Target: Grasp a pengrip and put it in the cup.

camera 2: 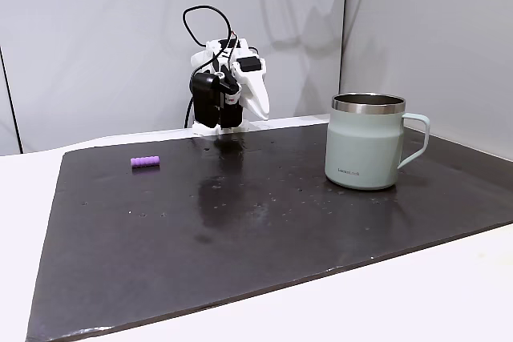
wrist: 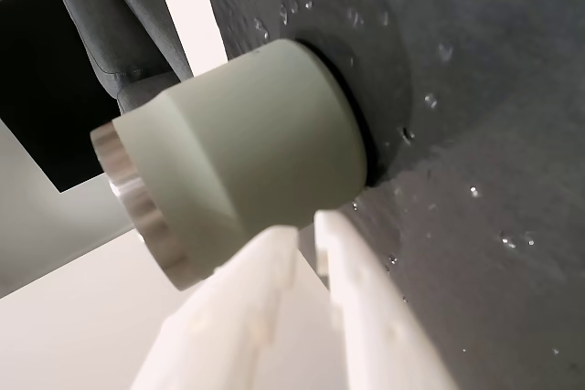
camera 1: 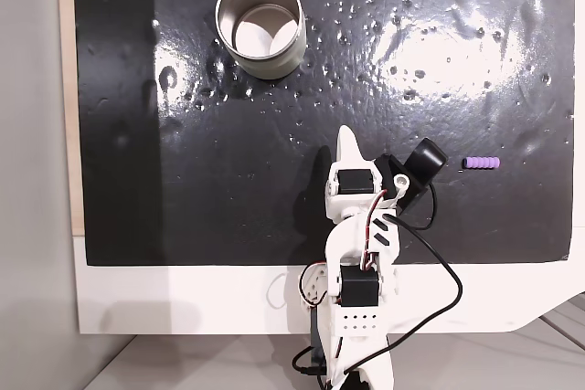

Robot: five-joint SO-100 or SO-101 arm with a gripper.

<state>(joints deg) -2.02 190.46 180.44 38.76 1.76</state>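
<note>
From the wrist view I see my two white fingers (wrist: 343,253) drawn together with only a thin slit between them, gripping nothing; just beyond their tips is the pale green wall of the cup (wrist: 265,152), standing upright on the dark mat (wrist: 494,89), though this view is turned so it appears on its side with its steel rim towards the left.

In a fixed view from above, my arm (camera 1: 361,253) rises from the white surface (camera 1: 183,299) at the bottom edge and the gripper (camera 1: 347,139) points up the picture over the black mat (camera 1: 183,180); the pengrip (camera 1: 481,163) lies flat on the mat to the right of the gripper, apart from it; the cup (camera 1: 260,26) stands further up and to the left, well apart from the pengrip, its handle tab towards the top left.

In a fixed view from the opposite side, the cup (camera 2: 365,143) stands near on the right with nothing visible above its rim; the pengrip (camera 2: 145,162) lies further back on the left; the arm (camera 2: 224,94) is folded at the far edge of the mat (camera 2: 264,222), fingers pointing down.
</note>
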